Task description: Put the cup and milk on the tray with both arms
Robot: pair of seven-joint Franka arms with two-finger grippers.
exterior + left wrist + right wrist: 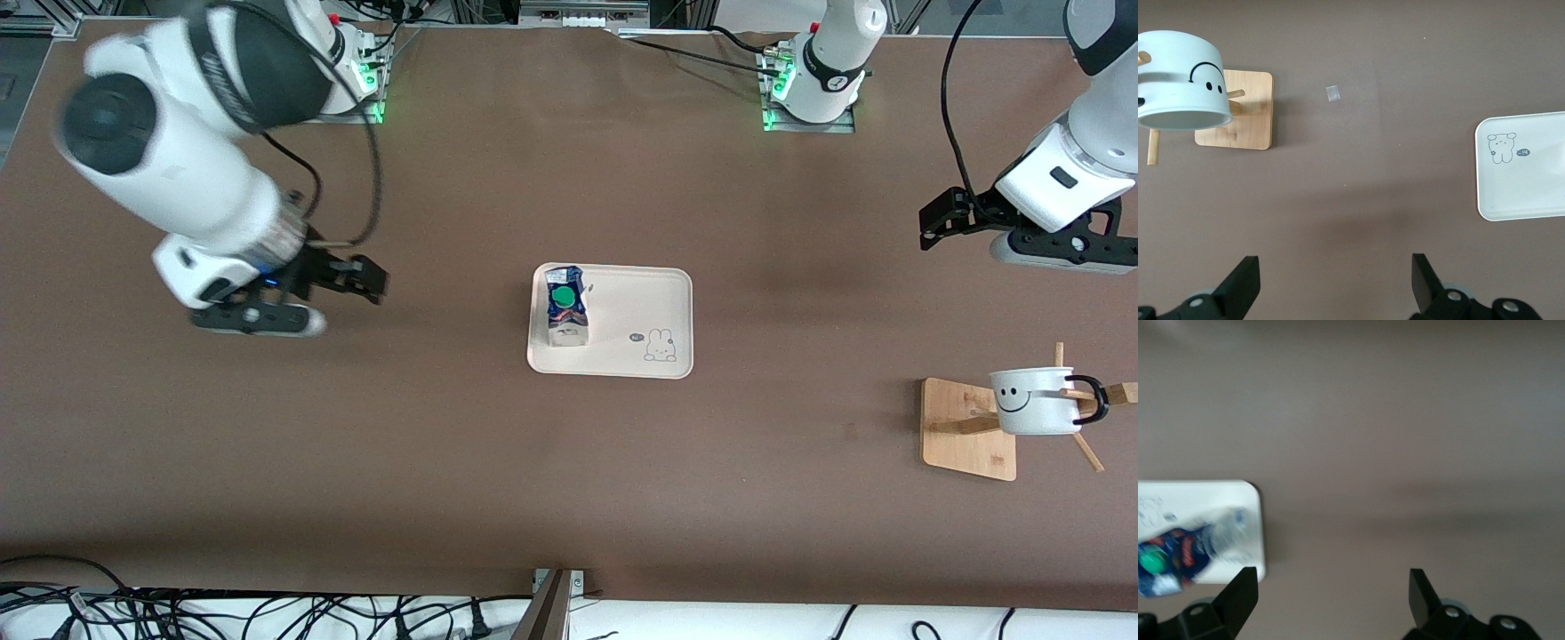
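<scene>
The milk point(565, 307), a blue and white carton with a green cap, stands on the cream tray point(640, 302) at the edge toward the right arm's end. It also shows in the right wrist view point(1185, 550) on the tray point(1238, 500). The cup point(1036, 400), white with a smiley face, hangs on a wooden rack toward the left arm's end; it also shows in the left wrist view point(1181, 80). My right gripper point(373, 280) is open and empty over bare table beside the tray. My left gripper point(929, 227) is open and empty over bare table, apart from the cup.
The wooden rack has a square base point(951, 444) and slanted pegs; the base also shows in the left wrist view point(1238, 110). A small pale scrap point(1332, 93) lies on the table between rack and tray point(1525, 167). Cables lie along the table's front edge.
</scene>
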